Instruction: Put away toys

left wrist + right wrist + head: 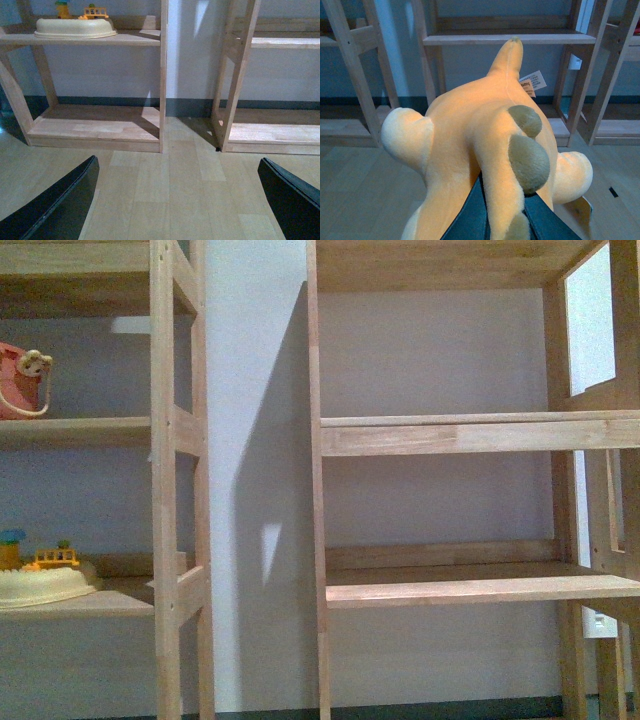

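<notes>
wall [255, 390]: plain, pale blue-grey | furniture: left shelf unit [165, 490] and right shelf unit [450, 435], bare light wood, standing apart against it | floor [170, 190]: pale wood-look planks | skirting [185, 106]: dark strip at wall foot | light: small bright patch [270, 550] on wall between units

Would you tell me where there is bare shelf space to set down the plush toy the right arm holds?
The right-hand unit's middle board and lower board are bare between their side posts, likely room for the plush toy. The left unit is crowded: pink tub above, cream tray below; its bottom shelf is free.
</notes>
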You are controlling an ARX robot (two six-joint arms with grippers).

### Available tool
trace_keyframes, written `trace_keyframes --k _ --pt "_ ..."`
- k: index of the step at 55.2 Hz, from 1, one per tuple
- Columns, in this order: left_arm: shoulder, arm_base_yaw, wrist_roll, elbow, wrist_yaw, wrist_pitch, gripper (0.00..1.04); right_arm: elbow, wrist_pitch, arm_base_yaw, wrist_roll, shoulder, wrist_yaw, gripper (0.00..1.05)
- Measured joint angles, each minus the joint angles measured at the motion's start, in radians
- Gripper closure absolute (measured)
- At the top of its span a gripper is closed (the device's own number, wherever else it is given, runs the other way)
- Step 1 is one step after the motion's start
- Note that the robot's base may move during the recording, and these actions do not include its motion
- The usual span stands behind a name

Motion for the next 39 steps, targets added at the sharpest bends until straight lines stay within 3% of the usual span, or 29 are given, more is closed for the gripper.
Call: trace_keyframes --k 39 --pt "0.000 0.000 0.000 0.000 0.000 0.000 0.06 0.000 0.000 0.000 0.000 0.000 -0.001 0.98"
